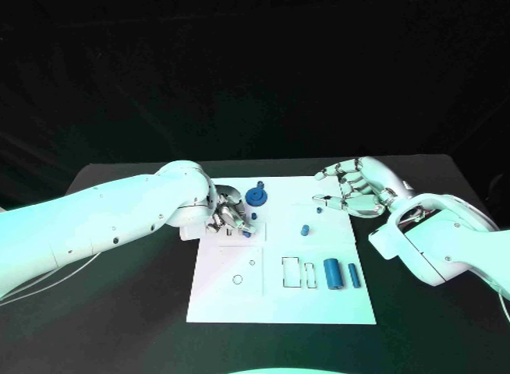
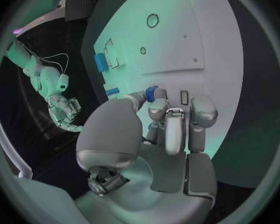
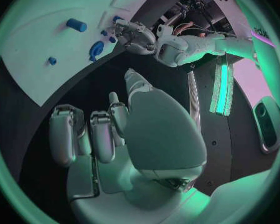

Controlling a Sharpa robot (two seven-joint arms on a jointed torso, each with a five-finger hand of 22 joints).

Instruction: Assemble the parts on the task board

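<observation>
Blue part (image 2: 152, 92) pinched in left hand (image 1: 224, 216) over board's (image 1: 232, 300) far left corner. Right hand (image 1: 359, 189) empty, fingers apart, beside board. Risk: shallow pinch, possible drop or tilt on insertion.

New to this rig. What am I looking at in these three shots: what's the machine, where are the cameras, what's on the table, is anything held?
It is a robot with two white arms ending in silver many-fingered hands, at a black table. One picture looks down from its head; the two round ones come from fisheye cameras behind each wrist.

On the table lies the white task board, carrying small blue parts: a round blue knob-like part, a small blue peg and two blue cylinders.

The left hand is over the board's far left corner, pinching a small blue piece in its fingertips. The right hand hovers beside the board, fingers curled, holding nothing.
</observation>
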